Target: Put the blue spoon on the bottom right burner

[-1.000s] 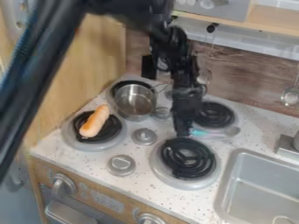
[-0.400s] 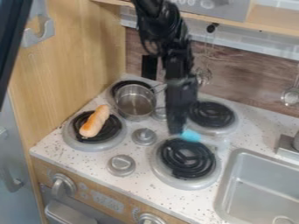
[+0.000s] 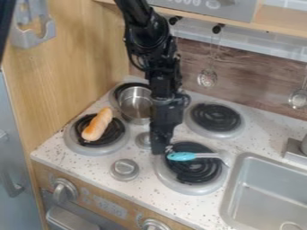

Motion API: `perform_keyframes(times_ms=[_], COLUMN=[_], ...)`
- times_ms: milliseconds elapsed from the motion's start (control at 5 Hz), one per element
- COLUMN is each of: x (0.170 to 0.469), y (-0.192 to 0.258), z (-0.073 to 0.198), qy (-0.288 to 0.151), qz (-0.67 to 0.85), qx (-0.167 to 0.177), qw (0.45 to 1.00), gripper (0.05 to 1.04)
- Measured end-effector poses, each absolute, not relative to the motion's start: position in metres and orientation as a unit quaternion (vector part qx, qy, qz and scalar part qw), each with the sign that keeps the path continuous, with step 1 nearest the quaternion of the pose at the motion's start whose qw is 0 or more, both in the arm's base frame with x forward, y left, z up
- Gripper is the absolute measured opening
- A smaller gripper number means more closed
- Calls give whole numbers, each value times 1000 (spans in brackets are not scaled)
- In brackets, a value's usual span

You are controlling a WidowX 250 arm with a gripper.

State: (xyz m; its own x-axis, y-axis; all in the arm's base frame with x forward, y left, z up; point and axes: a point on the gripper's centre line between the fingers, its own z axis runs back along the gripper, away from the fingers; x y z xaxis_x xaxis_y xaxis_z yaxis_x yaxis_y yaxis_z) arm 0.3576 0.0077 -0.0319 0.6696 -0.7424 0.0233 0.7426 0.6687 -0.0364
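The fingers (image 3: 160,150) point down by the left end of the blue spoon's handle. The spoon is just right of the fingertips, over the bottom right burner (image 3: 195,173), with its metal end pointing right. I can't tell if it touches the burner.

At the far left, a wooden wall (image 3: 72,67) stands up beside the desk (image 3: 66,158). Next, a long toy hot dog (image 3: 98,125) lies tilted on the bottom left burner (image 3: 73,144). Behind it, a shiny metal pot (image 3: 132,112) sits by the back left burner (image 3: 119,85). The arm hides some of the pot's right side, and I can see its gray inside. One knob (image 3: 124,170) is near the desk's front edge, and another knob (image 3: 142,140) is just left of the fingers.

The back right burner (image 3: 217,117) is behind the spoon. A strip of desk runs between the bottom right burner and the sink (image 3: 231,191). The sink has a raised rim and a round drain (image 3: 292,226) inside.
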Motion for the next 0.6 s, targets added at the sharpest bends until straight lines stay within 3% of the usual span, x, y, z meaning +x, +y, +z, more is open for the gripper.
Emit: perform_keyframes(times_ms=[200,400,600], x=[358,362,361], y=[28,34,29], z=[-33,-29,-29], qy=[1,-7,-7], qz=[-380,-352,-327], qx=[-4,-9,-27], qw=[925,936,945], gripper=[50,70,217])
